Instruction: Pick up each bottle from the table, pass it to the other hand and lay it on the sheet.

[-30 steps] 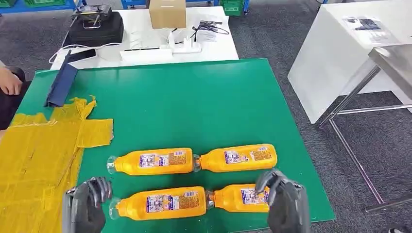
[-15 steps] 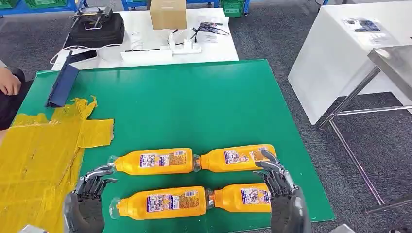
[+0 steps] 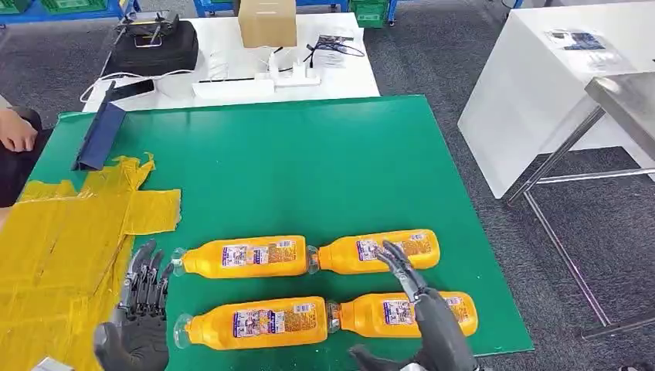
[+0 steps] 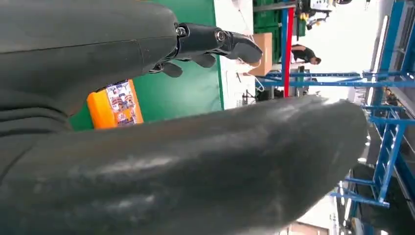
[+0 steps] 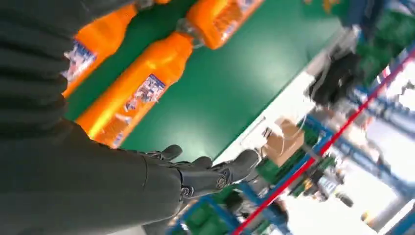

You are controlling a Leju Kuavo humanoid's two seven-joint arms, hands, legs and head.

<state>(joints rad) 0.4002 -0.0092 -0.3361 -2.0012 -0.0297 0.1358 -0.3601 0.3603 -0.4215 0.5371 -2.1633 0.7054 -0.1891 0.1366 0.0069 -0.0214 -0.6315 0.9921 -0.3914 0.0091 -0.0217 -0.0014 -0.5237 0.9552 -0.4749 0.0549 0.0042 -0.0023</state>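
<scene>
Several orange bottles lie on their sides on the green mat (image 3: 293,170), in two rows. The far row holds a left bottle (image 3: 243,257) and a right bottle (image 3: 378,251); the near row holds a left bottle (image 3: 255,321) and a right bottle (image 3: 386,313). My right hand (image 3: 421,309) hovers over the near right bottle with its fingers spread and holds nothing. To the left of the near left bottle, my left hand (image 3: 140,305) is open with straight fingers. The yellow sheet (image 3: 62,247) covers the mat's left side. An orange bottle (image 5: 132,100) appears in the right wrist view.
A dark blue folder (image 3: 99,135) stands at the mat's far left corner. A person's hand (image 3: 15,130) rests at the left edge. Behind the mat a white table (image 3: 232,58) carries a cardboard box (image 3: 266,22), a black case and cables. Another white table (image 3: 541,85) stands to the right.
Both hands have gone from curled to spread fingers. The right hand has swung left over the near right bottle. No bottle has moved.
</scene>
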